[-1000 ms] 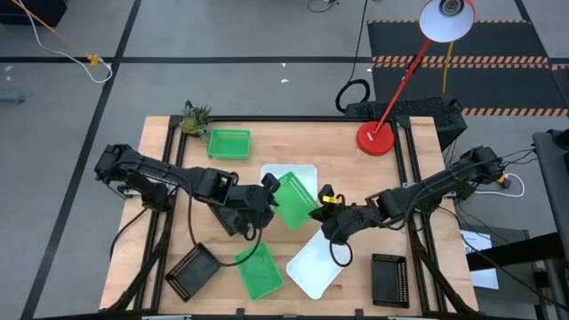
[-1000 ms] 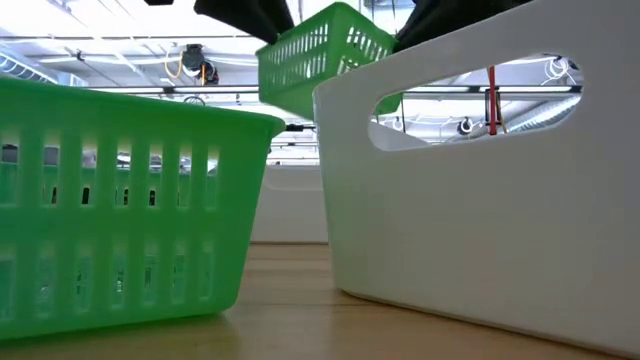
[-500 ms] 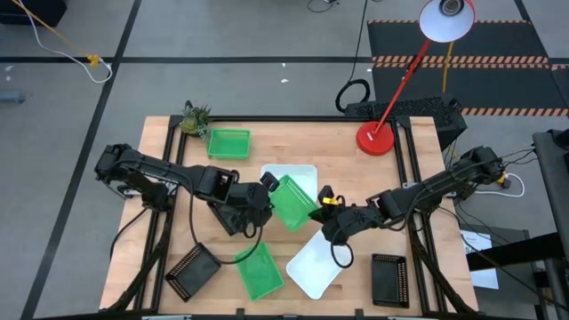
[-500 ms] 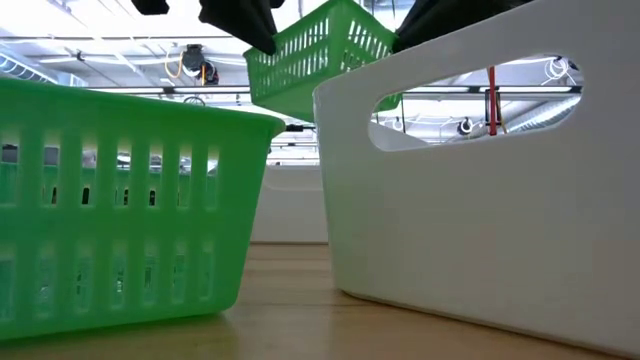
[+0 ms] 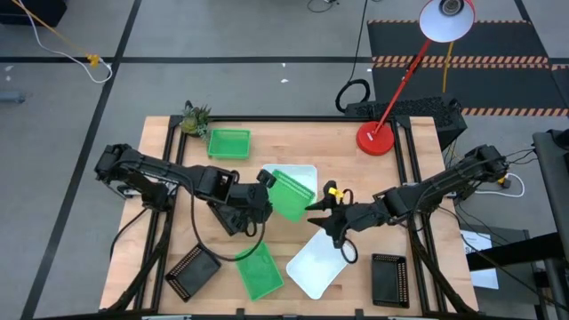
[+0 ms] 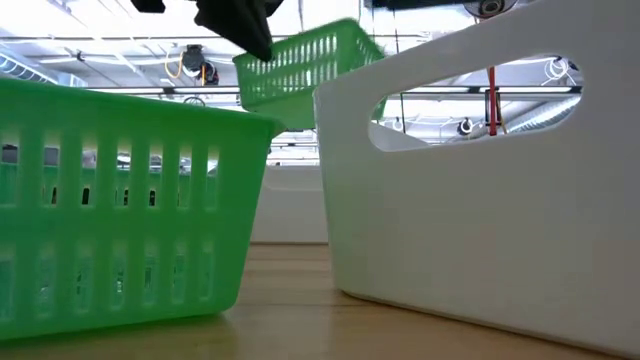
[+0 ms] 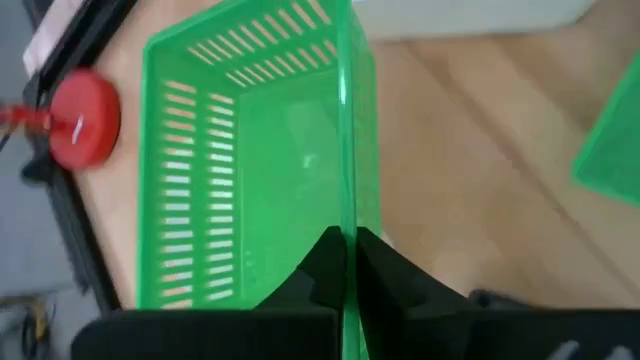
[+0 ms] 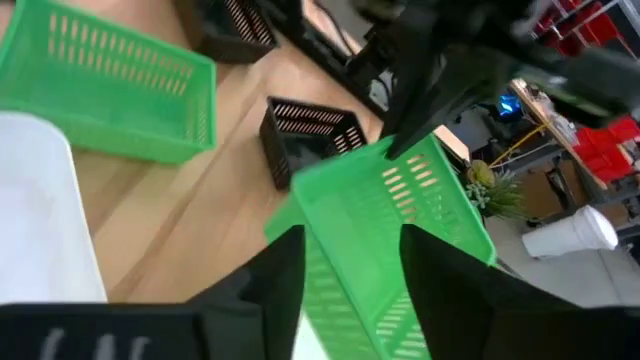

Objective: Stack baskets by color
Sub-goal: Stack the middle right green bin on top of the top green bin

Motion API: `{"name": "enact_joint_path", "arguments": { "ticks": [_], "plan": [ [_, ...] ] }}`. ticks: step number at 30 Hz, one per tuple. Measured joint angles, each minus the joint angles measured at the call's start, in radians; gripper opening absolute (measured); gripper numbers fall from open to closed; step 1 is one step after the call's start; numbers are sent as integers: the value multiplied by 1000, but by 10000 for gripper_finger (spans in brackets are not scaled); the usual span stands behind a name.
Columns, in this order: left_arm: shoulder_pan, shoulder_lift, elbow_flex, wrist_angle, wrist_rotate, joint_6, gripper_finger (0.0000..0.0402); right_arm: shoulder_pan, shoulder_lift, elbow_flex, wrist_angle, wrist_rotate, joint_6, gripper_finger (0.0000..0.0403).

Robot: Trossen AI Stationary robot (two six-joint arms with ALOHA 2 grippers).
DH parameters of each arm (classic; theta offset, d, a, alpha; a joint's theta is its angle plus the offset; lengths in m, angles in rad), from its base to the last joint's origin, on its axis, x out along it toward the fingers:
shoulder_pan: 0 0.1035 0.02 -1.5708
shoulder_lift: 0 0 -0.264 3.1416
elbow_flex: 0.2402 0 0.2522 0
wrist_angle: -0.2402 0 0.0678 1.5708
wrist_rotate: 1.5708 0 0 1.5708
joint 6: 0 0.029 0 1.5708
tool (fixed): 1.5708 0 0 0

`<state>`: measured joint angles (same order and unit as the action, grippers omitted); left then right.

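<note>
A green basket [image 5: 290, 196] hangs in the air above a white basket [image 5: 302, 172] at mid-table, with my left gripper [image 5: 265, 184] shut on its left end. My right gripper [image 5: 322, 212] is open just off the basket's right end. In the right wrist view its fingers stand apart on either side of that end [image 8: 385, 215]. Another green basket [image 5: 228, 143] rests at the far left. A third green basket [image 5: 260, 272] and a second white one [image 5: 315, 263] lie near the front. Black baskets sit at the front left [image 5: 192, 271] and front right [image 5: 388, 280]. My left gripper pinches one side wall of the green basket at its rim [image 7: 346, 215], near a corner, with one finger inside and one outside. The fingers slant down from the table's left. The basket is lifted clear, open side up, tilted slightly, and reaches away from the fingers over the white basket.
A red lamp base [image 5: 375, 138] stands at the far right, its arm leaning over the table's far edge. A small leafy toy [image 5: 194, 118] sits at the far left corner. In the low view the front green basket [image 6: 120, 200] and white basket [image 6: 480, 180] fill the foreground.
My right gripper has opened, let go of the green basket's right end and risen a little. The basket now hangs from my left gripper alone. It has swung a little toward the table's left and sits more level than before.
</note>
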<state>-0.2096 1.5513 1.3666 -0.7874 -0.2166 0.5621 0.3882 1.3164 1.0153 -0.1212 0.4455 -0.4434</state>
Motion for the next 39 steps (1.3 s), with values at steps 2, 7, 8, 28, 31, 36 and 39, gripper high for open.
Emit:
{"name": "enact_joint_path", "arguments": {
  "ticks": [2, 7, 8, 28, 31, 36, 39],
  "plan": [
    [1, 0, 0, -39, -58, -36, 8, 6, -28, 0, -2, 2, 44, 176],
    [2, -4, 0, -137, -151, -104, 8, 24, -94, 0, -57, 3, 147, 189],
    [2, -12, 0, -156, -156, -119, 8, 27, -106, 0, -70, 2, 167, 189],
    [20, -357, -229, -169, -288, -241, 8, 33, -193, 0, -218, 3, 302, 181],
    [55, -410, -268, -136, -293, -214, 10, 33, -193, 0, -225, 2, 302, 180],
    [147, -491, -340, -107, -293, -155, 7, 33, -193, 0, -233, -1, 302, 180],
    [210, -536, -390, -62, -289, -91, 9, 33, -193, 0, -234, -1, 302, 180]
  ]
}}
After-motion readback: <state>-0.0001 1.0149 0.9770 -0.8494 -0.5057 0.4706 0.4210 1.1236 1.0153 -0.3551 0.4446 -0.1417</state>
